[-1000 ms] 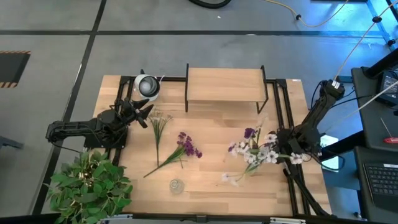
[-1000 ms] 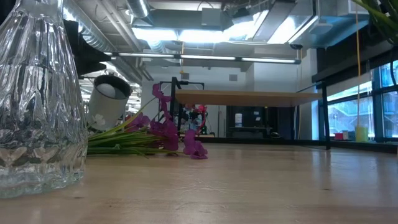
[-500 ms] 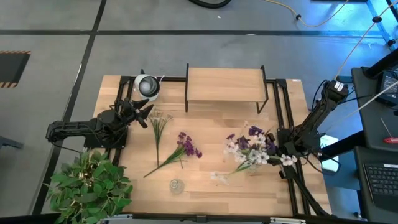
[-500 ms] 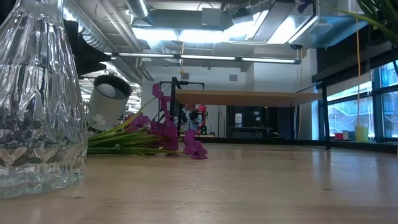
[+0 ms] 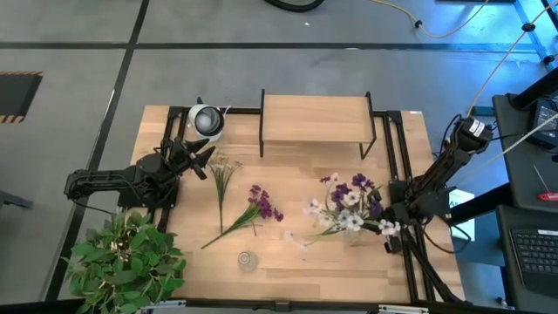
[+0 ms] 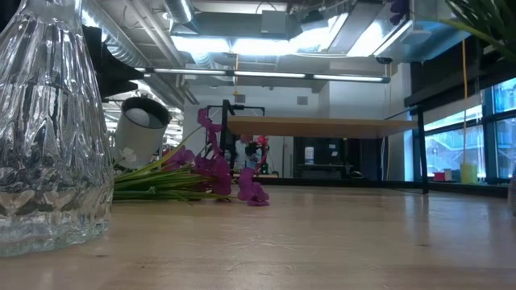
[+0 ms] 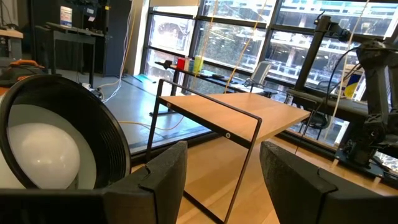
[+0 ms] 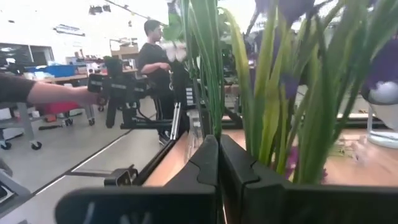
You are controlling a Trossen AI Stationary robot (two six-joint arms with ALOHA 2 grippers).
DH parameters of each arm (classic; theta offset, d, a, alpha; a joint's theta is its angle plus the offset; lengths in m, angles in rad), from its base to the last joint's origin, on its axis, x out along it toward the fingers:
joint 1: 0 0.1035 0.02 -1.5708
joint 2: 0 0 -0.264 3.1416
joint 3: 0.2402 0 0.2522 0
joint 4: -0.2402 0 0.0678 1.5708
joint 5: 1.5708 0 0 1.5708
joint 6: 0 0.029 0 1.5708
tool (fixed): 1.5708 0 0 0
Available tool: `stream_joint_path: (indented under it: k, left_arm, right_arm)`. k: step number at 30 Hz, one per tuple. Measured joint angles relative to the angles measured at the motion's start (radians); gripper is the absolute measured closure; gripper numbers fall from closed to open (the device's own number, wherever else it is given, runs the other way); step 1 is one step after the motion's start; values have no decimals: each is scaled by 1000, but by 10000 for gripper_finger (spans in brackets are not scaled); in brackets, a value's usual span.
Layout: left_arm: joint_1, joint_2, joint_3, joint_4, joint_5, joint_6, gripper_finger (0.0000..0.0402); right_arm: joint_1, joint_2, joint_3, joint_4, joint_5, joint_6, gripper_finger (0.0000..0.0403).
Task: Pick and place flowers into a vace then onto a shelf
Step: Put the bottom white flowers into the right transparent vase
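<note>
My right gripper (image 5: 390, 225) is shut on a bunch of flowers (image 5: 342, 206) with white and purple blossoms, held over the table's right part. The bunch's green stems (image 6: 484, 16) show high in the low view. More flowers lie flat on the table: a purple stem (image 5: 260, 206) and a white one (image 5: 222, 174). The clear glass vase (image 5: 248, 260) stands near the front edge. The shelf (image 5: 314, 119) stands at the far edge. My left gripper (image 5: 202, 161) waits open at the table's left, level, with nothing between its fingers (image 7: 163, 174). My right gripper pinches several green stems (image 8: 210, 118) of the bunch between its two shut fingers (image 8: 208, 163), near their cut ends. The fingers come about level from the table's right side. The bunch is lifted clear of the table, its blossoms (image 5: 353, 187) fanning out toward the table's left.
A white lamp with a white bulb (image 5: 207, 120) sits at the far left, close before my left gripper. A bushy potted plant (image 5: 126, 262) fills the near left corner. Black frame rails (image 5: 410, 262) run along the right edge. A person (image 8: 152, 50) stands in the room beyond.
My right gripper has sunk a little and gone toward the table's left with the bunch. The blossoms have swung farther left over the table, and more of the stems now shows at the top of the low view.
</note>
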Motion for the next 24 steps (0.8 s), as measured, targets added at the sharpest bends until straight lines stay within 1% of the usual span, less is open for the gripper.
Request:
stream_joint_path:
  k: [6,18,20,24]
  left_arm:
    - [0,0,0,0,0,0,205]
    - [0,0,0,0,0,0,206]
    - [0,0,0,0,0,0,205]
    - [0,0,0,0,0,0,205]
  right_arm:
    - [1,49,0,-2,23,71,403]
    - [7,82,0,-6,24,72,403]
    - [23,81,0,-6,45,71,403]
    - [67,81,0,-6,128,63,403]
